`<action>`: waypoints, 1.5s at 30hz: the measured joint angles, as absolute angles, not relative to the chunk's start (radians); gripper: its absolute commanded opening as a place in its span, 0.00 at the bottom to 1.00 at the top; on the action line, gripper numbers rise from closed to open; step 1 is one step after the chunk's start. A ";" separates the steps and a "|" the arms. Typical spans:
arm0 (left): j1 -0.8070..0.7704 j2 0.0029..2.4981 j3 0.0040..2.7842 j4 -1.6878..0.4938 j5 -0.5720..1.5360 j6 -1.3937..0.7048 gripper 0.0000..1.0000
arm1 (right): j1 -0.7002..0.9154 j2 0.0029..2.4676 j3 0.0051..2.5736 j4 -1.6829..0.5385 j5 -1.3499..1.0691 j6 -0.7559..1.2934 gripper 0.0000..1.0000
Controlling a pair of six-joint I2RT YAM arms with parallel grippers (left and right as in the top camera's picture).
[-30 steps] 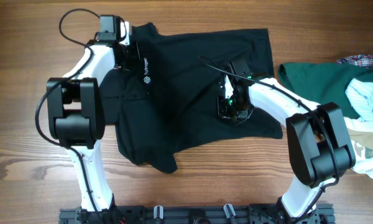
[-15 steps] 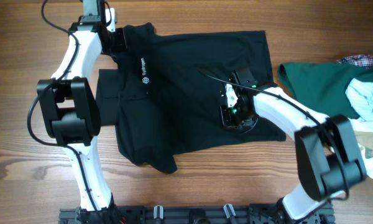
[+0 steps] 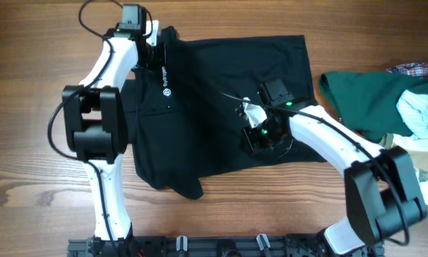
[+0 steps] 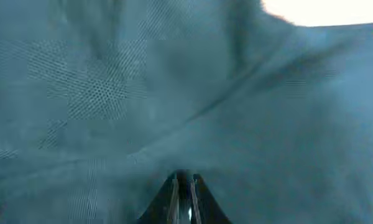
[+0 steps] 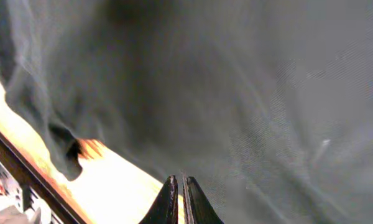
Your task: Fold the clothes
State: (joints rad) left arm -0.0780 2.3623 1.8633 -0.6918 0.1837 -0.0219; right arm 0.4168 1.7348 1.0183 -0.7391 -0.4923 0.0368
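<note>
- Worktop (image 3: 28, 193): the polo shirt (image 3: 214, 78) lies across its middle and reaches toward the far edge. The collar end points to the far left corner, the hem to the right edge, and one sleeve trails toward the near edge.
- Shirt condition: front up, spread but rumpled, with no clean fold laid. I judge you are at an early fold, with most of the task ahead.
- Dark green garment (image 3: 364, 89) and pale blue garment (image 3: 421, 114): heaped at the right edge, the green one just beside the shirt's hem. Neither is part of this job.
- Left gripper (image 4: 184, 177): at the collar end. Its jaws stand together with fabric filling the wrist view, apparently pinched on the shirt.
- Right gripper (image 5: 179, 179): over the shirt's body. Its jaws are closed at a raised fringe of cloth, with bare wood showing below.
- Next move, in my judgement: grip the shirt with the right gripper, then carry both held points the same way with even tension. Lay the cloth flat without dragging the hem onto the green garment.
- Logo (image 3: 168, 91): white, facing up beside the left arm. Its text appears to read "Hydrogen".
- Obscured: the arms cover the collar and part of the body. Both wrist views are blurred, so you cannot confirm how much cloth sits between the fingers.
</note>
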 measured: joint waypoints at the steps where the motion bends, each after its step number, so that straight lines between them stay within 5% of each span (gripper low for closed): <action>1: -0.073 2.374 1.863 -0.675 0.185 -0.020 0.08 | 0.421 1.747 1.016 -0.739 -0.488 0.046 0.04; 15: 0.002 2.390 1.863 -0.580 0.143 -0.019 0.07 | 0.431 1.748 0.866 -0.736 -0.430 0.228 0.05; 19: 0.043 2.397 1.888 -0.609 0.136 -0.019 0.14 | 0.431 1.748 0.858 -0.741 -0.450 0.231 0.05; 29: 0.034 2.275 1.951 -0.984 0.136 -0.062 0.30 | 0.444 1.654 0.884 -0.675 -0.442 0.222 0.04; 37: 0.006 2.057 1.954 -1.342 0.141 -0.212 0.20 | 0.439 1.530 0.987 -0.611 -0.320 0.282 0.04; 45: -0.073 2.072 1.532 -1.195 0.162 -0.327 0.14 | 0.218 1.612 0.989 -0.453 -0.293 0.419 0.04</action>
